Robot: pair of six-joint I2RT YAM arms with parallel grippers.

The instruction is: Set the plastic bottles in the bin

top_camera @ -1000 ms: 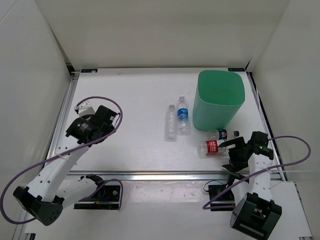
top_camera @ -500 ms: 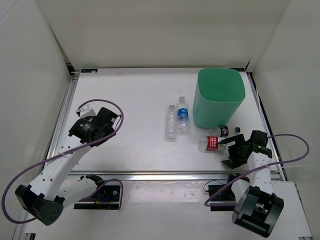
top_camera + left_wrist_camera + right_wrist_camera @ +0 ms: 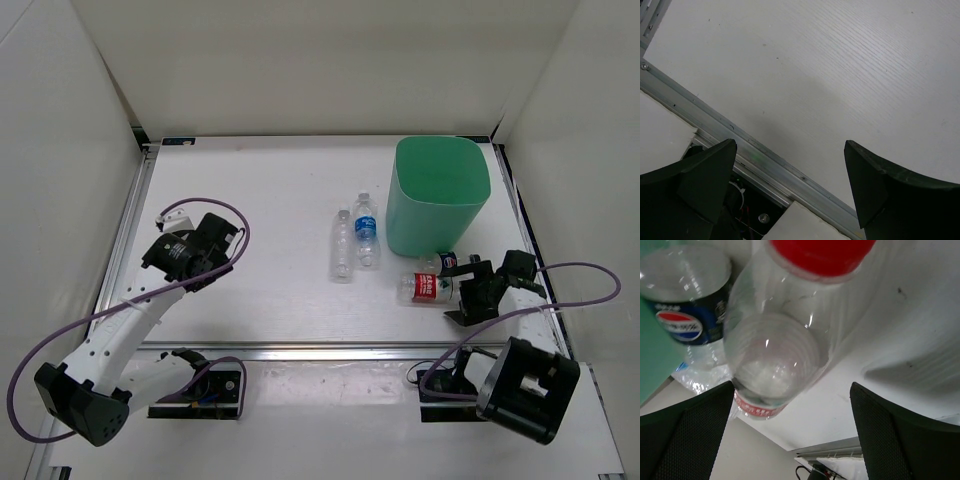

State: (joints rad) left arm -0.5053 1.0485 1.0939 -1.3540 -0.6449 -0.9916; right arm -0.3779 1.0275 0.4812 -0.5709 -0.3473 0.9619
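The red-labelled bottle (image 3: 424, 287) lies in front of the mint-green bin (image 3: 440, 195); its red cap (image 3: 822, 255) points toward my right wrist camera. The dark-blue-labelled bottle (image 3: 447, 262) lies beside it against the bin's foot, and it shows at the upper left in the right wrist view (image 3: 685, 315). My right gripper (image 3: 463, 293) is open, with the red-labelled bottle's near end (image 3: 772, 360) just ahead of its fingers, nearer the left one, ungripped. An unlabelled bottle (image 3: 343, 246) and a blue-labelled bottle (image 3: 366, 230) lie side by side mid-table. My left gripper (image 3: 187, 260) hangs open and empty at the far left.
The left wrist view shows bare table and the aluminium front rail (image 3: 765, 162) between the open left gripper's (image 3: 790, 145) fingers. White walls enclose the table on three sides. The bin's green side (image 3: 650, 355) fills the left edge of the right wrist view.
My right gripper has swung up and in toward the red-labelled bottle, which shifted slightly toward the bin with the dark-blue one. The left arm hardly moved.
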